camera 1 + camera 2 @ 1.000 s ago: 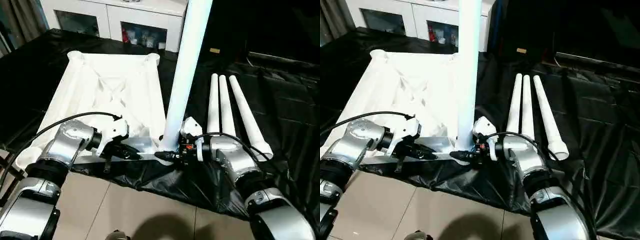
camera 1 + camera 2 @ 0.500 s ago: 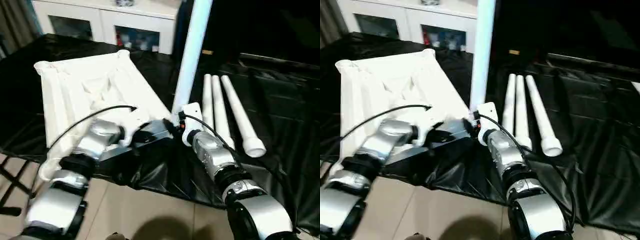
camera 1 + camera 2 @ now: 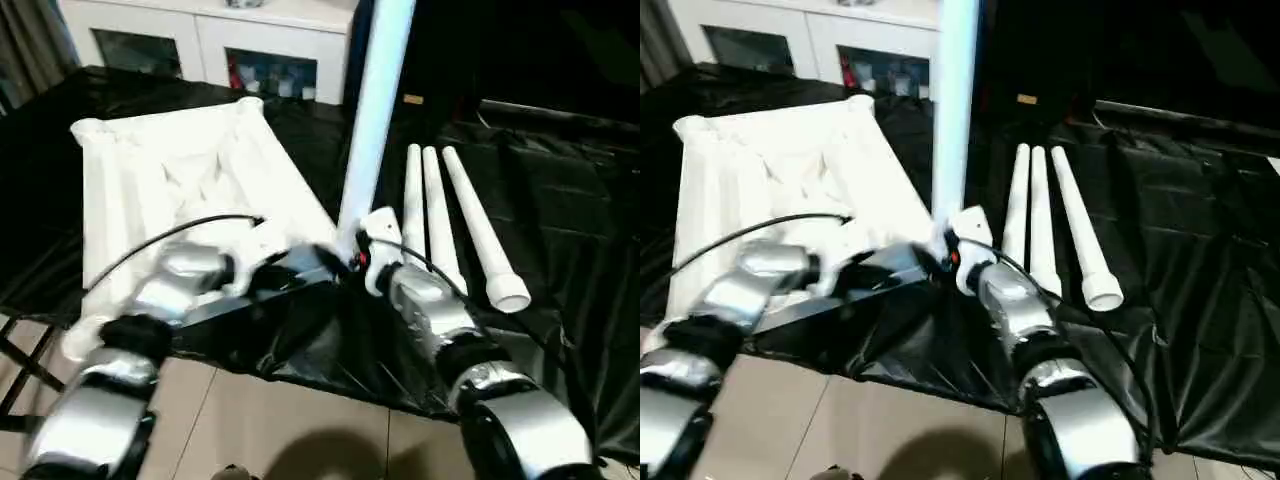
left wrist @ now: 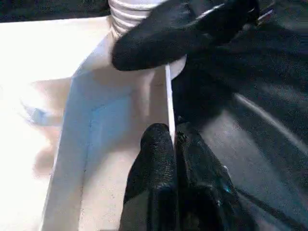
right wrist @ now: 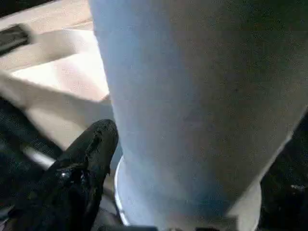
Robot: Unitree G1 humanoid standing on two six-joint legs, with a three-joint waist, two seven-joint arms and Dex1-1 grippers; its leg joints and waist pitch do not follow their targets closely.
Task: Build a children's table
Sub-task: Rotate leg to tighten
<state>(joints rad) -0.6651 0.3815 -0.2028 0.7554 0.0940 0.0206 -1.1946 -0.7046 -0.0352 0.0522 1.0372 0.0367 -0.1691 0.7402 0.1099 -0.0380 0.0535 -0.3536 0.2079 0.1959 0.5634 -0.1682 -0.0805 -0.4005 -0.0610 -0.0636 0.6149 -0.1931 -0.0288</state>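
Observation:
The white tabletop (image 3: 180,170) lies underside up on black cloth at the left. One white leg (image 3: 375,110) stands upright in the socket at its near right corner. My left gripper (image 3: 300,265) is shut on the tabletop's thin near rim (image 4: 169,110), close to that corner. My right gripper (image 3: 352,262) sits around the upright leg's base (image 5: 192,96), just above the ribbed end (image 4: 127,9). Three more legs (image 3: 440,210) lie side by side on the cloth to the right.
Black cloth (image 3: 560,200) covers the work surface, and its near edge hangs over a tiled floor (image 3: 280,420). A white cabinet with glass doors (image 3: 200,40) stands behind the tabletop.
The tabletop has turned on the cloth since a second ago. The tabletop now lies more slanted against the three lying legs. Both grippers stay at the near right corner, and the leg stays upright.

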